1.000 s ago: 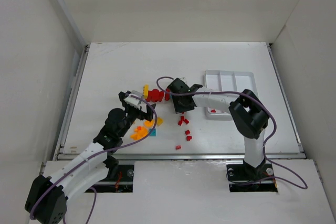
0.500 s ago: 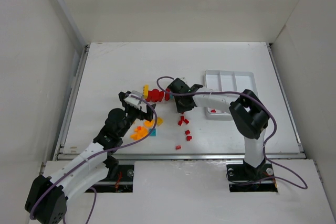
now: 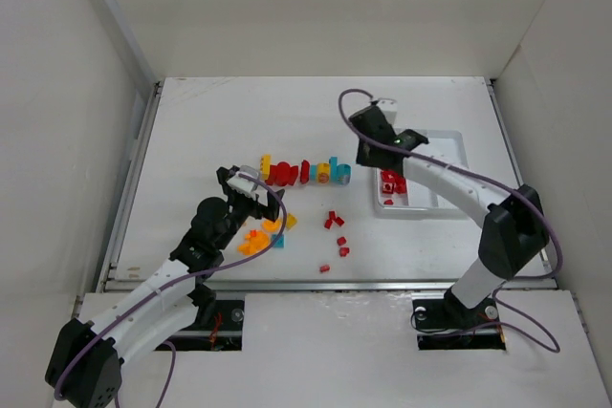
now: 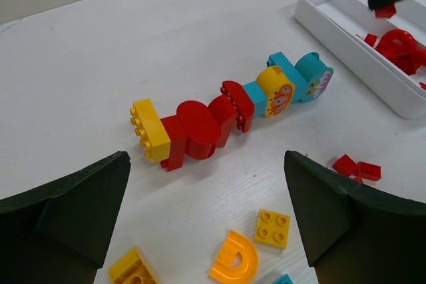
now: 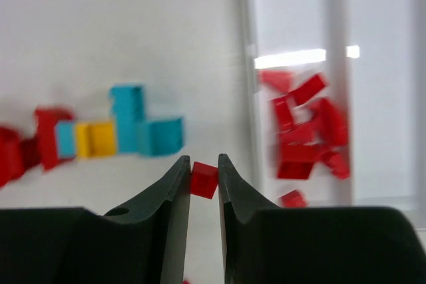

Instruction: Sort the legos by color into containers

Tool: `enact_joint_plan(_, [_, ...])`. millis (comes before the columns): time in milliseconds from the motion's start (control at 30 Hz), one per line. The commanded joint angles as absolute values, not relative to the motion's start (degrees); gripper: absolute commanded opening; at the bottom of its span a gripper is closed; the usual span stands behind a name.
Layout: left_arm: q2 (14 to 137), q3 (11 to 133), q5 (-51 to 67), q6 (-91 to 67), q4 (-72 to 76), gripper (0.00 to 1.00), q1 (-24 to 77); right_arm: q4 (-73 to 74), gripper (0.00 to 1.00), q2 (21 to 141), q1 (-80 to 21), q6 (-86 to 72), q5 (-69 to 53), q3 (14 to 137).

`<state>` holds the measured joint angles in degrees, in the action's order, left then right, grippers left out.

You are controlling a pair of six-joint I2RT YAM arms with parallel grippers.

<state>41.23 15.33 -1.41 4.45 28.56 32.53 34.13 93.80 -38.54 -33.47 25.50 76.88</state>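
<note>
Within the white tray's [image 3: 457, 143] left compartment [image 3: 382, 200]: heaped red plastic bricks [image 3: 390, 182]. Right fingers [image 5: 172, 197] pinch one red brick [image 5: 204, 181]; left fingers [image 4: 80, 211] spread wide.

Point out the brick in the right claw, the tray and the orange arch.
red brick [image 5: 204, 180], right wrist view, front face
tray [image 4: 353, 56], left wrist view, near wall
orange arch [image 4: 243, 255], left wrist view, curved band
</note>
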Motion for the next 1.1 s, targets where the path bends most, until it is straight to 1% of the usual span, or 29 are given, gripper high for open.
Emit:
enact_joint_plan(0, [40.17, 14.77, -0.35, 4.92, 32.43, 1.0, 32.7, 35.16, 0.0, 94.13, -31.57, -35.77, 28.31, 74.88])
enact_joint_plan(100, [39.64, 14.77, -0.35, 4.92, 32.43, 1.0, 32.7, 32.0, 0.0, 96.05, -26.55, -33.76, 26.64, 74.88])
enact_joint_plan(200, [39.64, 14.77, -0.35, 4.92, 32.43, 1.0, 32.7, 31.99, 0.0, 99.65, -23.3, -31.57, 25.58, 78.13])
enact_joint_plan(233, [39.64, 14.77, -0.35, 4.92, 32.43, 1.0, 32.7, 31.99, 0.01, 100.54, -22.77, -30.68, 25.05, 79.0])
enact_joint_plan(267, [39.64, 14.77, -0.35, 4.92, 32.43, 1.0, 32.7, 31.99, 0.04, 101.33, -22.24, -29.8, 25.05, 79.97])
enact_joint_plan(333, [39.64, 14.77, -0.35, 4.92, 32.43, 1.0, 32.7, 32.86, 0.16, 103.27, -22.24, -27.52, 25.05, 82.61])
enact_joint_plan(367, [39.64, 14.77, -0.35, 4.92, 32.43, 1.0, 32.7, 33.39, 0.32, 103.27, -22.24, -26.9, 24.53, 83.4])
enact_joint_plan(433, [39.64, 14.77, -0.35, 4.92, 32.43, 1.0, 32.7, 33.92, 0.47, 103.89, -22.24, -24.97, 23.65, 84.72])
enact_joint_plan(467, [39.64, 14.77, -0.35, 4.92, 32.43, 1.0, 32.7, 33.93, 0.58, 103.89, -22.24, -24.96, 23.12, 84.73])
enact_joint_plan(500, [39.64, 14.77, -0.35, 4.92, 32.43, 1.0, 32.7, 34.53, 0.63, 103.89, -22.24, -24.26, 22.42, 85.51])
enact_joint_plan(600, [39.64, 14.24, -0.35, 4.92, 32.43, 1.0, 32.7, 35.16, 0.71, 102.66, -22.24, -23.73, 21.8, 86.04])
enact_joint_plan(700, [39.64, 14.24, -0.35, 4.92, 32.43, 1.0, 32.7, 35.68, 0.71, 99.41, -25.21, -21.72, 21.18, 85.34])
enact_joint_plan(800, [39.64, 14.24, -0.35, 4.92, 32.43, 1.0, 32.7, 33.06, 0.72, 95.63, -33.64, -16.64, 20.31, 80.96])
enact_joint_plan(867, [39.64, 14.24, -0.35, 4.92, 32.43, 1.0, 32.7, 29.38, 0.72, 95.01, -40.39, -13.02, 14.88, 76.41])
enact_joint_plan(933, [39.64, 14.24, -0.35, 4.92, 32.43, 1.0, 32.7, 27.26, 0.72, 94.48, -43.58, -9.85, 10.13, 73.67])
enact_joint_plan(967, [39.64, 14.24, -0.35, 4.92, 32.43, 1.0, 32.7, 26.46, 0.71, 95.35, -45.59, -9.84, 7.41, 72.61])
enact_joint_plan(1000, [39.64, 14.24, -0.35, 4.92, 32.43, 1.0, 32.7, 26.46, 0.69, 97.01, -45.62, -10.63, 7.38, 71.99])
enact_joint_plan(1033, [39.64, 14.24, -0.35, 4.92, 32.43, 1.0, 32.7, 26.46, 0.62, 98.08, -46.31, -12.98, 6.6, 71.98])
enact_joint_plan(1067, [39.64, 14.24, -0.35, 4.92, 32.43, 1.0, 32.7, 26.46, 0.59, 98.96, -46.32, -14.05, 5.81, 71.98])
